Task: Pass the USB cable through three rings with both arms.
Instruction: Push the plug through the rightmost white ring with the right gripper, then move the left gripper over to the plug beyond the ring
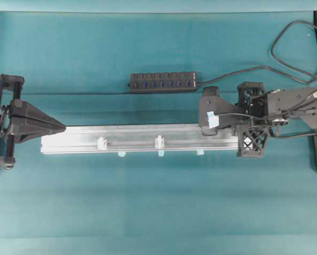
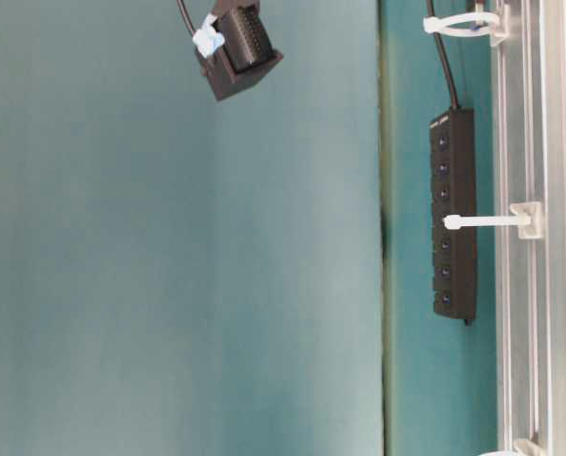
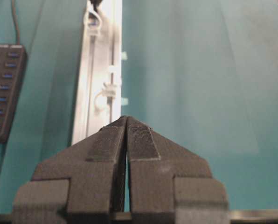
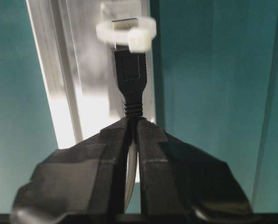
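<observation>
My right gripper (image 1: 203, 126) is over the right part of the silver rail (image 1: 73, 143) and is shut on the USB cable (image 1: 275, 50) just behind its black plug (image 4: 128, 79). In the right wrist view the gripper (image 4: 133, 122) points the plug's metal tip into the nearest white ring (image 4: 125, 30). In the overhead view that ring is hidden under the gripper, and two more rings (image 1: 159, 141) (image 1: 101, 143) stand upright along the rail. My left gripper (image 1: 63, 127) is shut and empty at the rail's left end. It also shows in the left wrist view (image 3: 126, 120), facing down the rail (image 3: 90, 93).
A black multi-port hub with blue sockets (image 1: 163, 82) lies behind the rail, and its cable loops at the back right. Pale blue tabs (image 1: 121, 154) stick out along the rail's front edge. Black frame posts stand at the far left and right edges.
</observation>
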